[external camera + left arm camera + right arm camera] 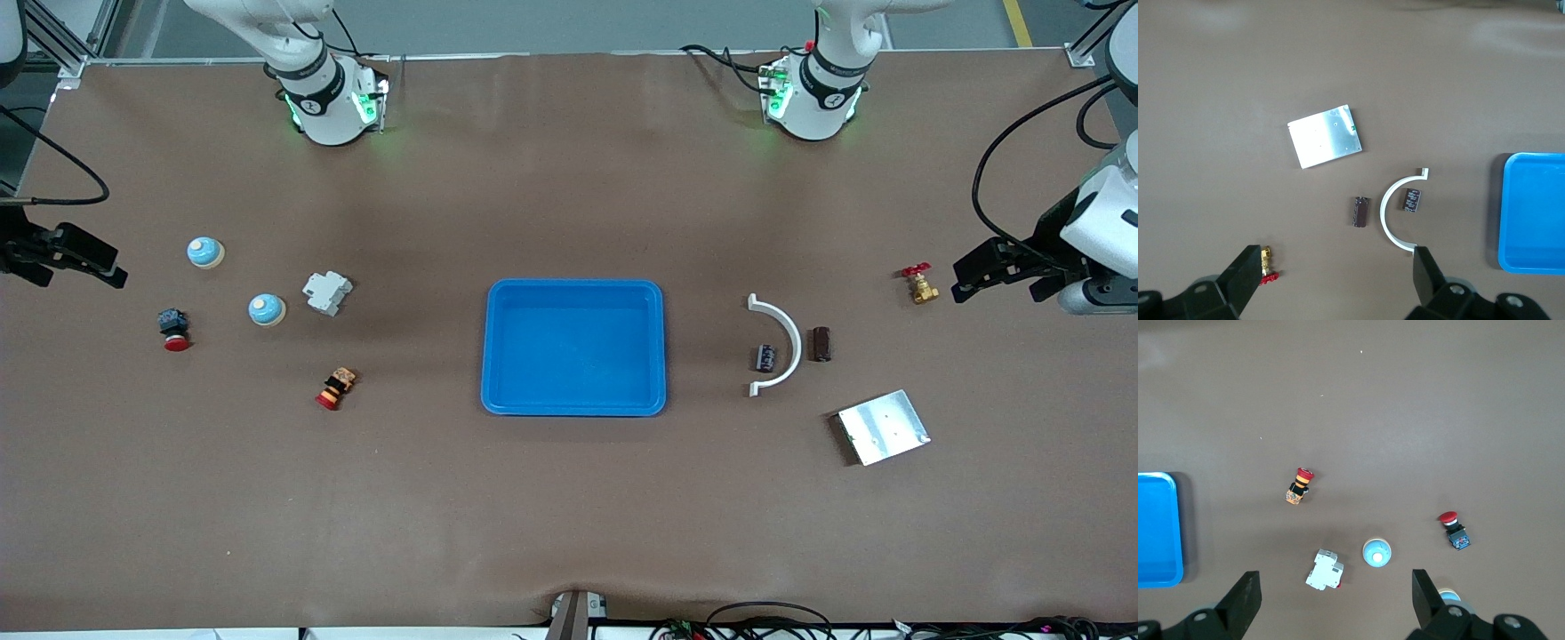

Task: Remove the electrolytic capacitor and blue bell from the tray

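Both tools released: left tool [965, 280] at frame right edge, right tool [111, 271] at left edge; blue tray [573, 404] centre

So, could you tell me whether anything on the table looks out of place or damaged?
Nothing stands out. The blue tray sits empty and square mid-table, both bells stand upright, both capacitors lie beside the white curved bracket, and no part looks broken or spilled.
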Robot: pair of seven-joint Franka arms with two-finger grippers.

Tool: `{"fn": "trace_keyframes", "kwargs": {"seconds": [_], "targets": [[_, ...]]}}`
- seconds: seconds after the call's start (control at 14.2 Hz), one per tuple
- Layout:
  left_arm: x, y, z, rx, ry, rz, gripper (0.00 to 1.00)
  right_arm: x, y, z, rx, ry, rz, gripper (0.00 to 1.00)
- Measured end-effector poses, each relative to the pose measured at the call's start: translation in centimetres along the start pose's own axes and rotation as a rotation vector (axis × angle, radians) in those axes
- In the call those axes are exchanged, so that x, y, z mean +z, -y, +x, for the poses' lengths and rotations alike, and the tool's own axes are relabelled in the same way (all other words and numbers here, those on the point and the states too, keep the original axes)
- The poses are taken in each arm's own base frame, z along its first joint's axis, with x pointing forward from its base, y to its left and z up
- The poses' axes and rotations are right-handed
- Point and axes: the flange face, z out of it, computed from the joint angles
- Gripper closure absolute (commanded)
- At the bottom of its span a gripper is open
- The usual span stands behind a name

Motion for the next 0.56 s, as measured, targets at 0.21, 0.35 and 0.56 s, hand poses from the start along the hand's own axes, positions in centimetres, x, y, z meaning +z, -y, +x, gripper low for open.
{"fn": "trace_keyframes", "kwargs": {"seconds": [0.21,0.35,0.56], "targets": [[0.00,-0.13,-0.01,0.000,0.000,0.000,0.00,0.06,-0.03,-0.02,0.006,0.002,0.004,0.00],[0.15,-0.38,0.02,-0.018,0.002,-0.001,0.00,0.08,-0.05,-0.03,0.007,0.003,0.004,0.00],[0.64,-0.45,0.16,-0.053,0.010,0.000,0.00,0.22,-0.07,-0.10,0.008,0.010,0.005,0.00]]}}
